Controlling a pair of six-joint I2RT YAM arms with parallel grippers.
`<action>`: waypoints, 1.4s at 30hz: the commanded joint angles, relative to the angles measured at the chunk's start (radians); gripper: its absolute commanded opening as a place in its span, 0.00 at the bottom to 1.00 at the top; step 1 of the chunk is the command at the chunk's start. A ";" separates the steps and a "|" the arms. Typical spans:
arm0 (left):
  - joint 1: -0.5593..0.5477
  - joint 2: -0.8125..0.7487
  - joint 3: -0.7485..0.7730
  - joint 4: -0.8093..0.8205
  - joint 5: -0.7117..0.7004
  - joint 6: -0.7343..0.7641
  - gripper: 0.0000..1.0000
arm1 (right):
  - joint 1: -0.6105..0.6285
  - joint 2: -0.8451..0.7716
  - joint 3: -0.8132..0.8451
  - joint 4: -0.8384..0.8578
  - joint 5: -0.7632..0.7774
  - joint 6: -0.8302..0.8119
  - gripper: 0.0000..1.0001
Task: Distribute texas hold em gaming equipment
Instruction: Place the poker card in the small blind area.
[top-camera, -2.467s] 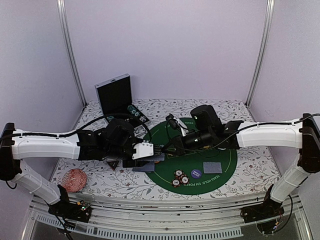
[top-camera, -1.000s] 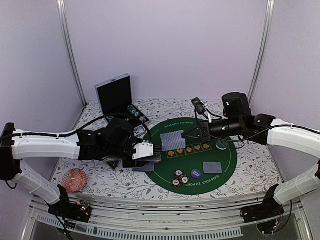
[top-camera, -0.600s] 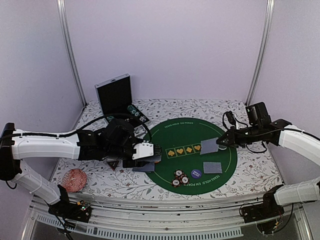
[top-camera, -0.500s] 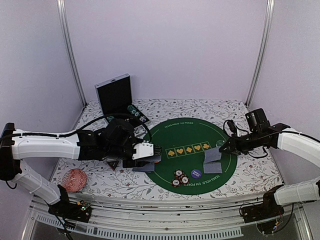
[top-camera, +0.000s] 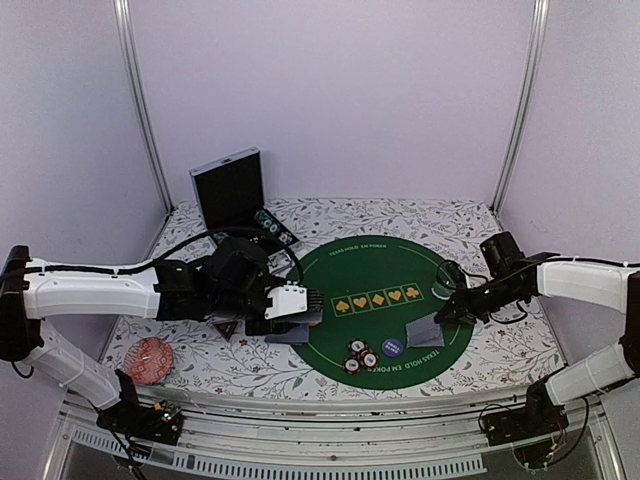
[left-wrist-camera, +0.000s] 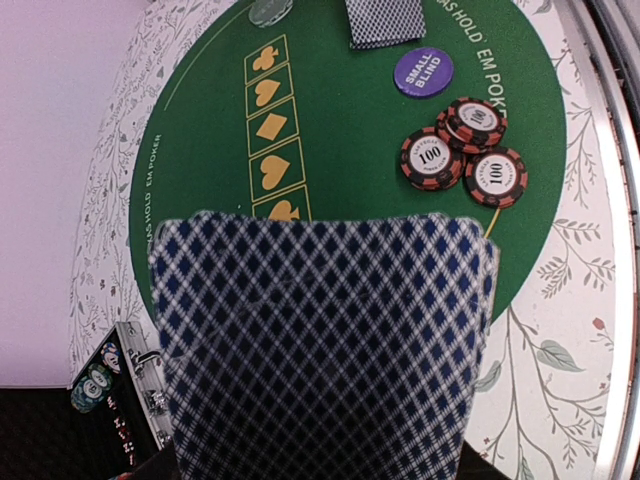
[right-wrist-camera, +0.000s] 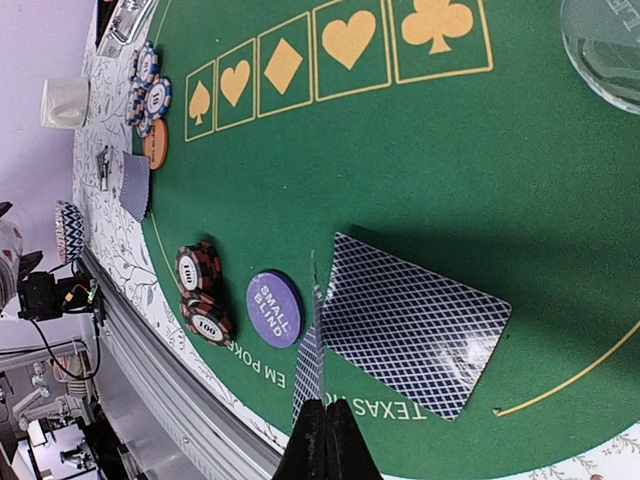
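Note:
My left gripper (top-camera: 293, 320) holds a deck of blue-grey-backed playing cards (left-wrist-camera: 320, 350) at the left rim of the round green mat (top-camera: 380, 270); the deck hides its jaws in the left wrist view. My right gripper (right-wrist-camera: 326, 405) is shut on a single card (right-wrist-camera: 318, 330), seen edge-on and tilted. It hangs just over the near-left edge of another card (right-wrist-camera: 415, 335) lying face down on the mat. Four red-black poker chips (top-camera: 360, 355) and a purple small-blind button (top-camera: 392, 347) lie near the mat's front. A pale-green button (top-camera: 441, 291) sits at the right.
An open black case (top-camera: 232, 190) holding more chips stands at the back left. A red patterned round object (top-camera: 152, 360) lies front left. A cream mug (right-wrist-camera: 65, 100), blue chips (right-wrist-camera: 148, 85), an orange button (right-wrist-camera: 156, 143) and one more card (right-wrist-camera: 135, 185) sit by the mat's left edge.
My right gripper carried a card from the deck at the left across the mat, then lowered it over the card lying at the right front. The left arm stayed still.

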 joint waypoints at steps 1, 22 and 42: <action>-0.006 0.006 0.008 -0.002 0.006 -0.008 0.53 | -0.022 0.039 -0.016 0.034 -0.029 -0.039 0.02; -0.004 0.009 0.011 -0.005 0.012 -0.008 0.53 | -0.018 0.013 0.115 -0.147 0.320 0.011 0.60; -0.004 0.002 0.016 -0.007 0.027 -0.011 0.53 | 0.561 0.250 0.265 0.763 -0.028 0.177 0.99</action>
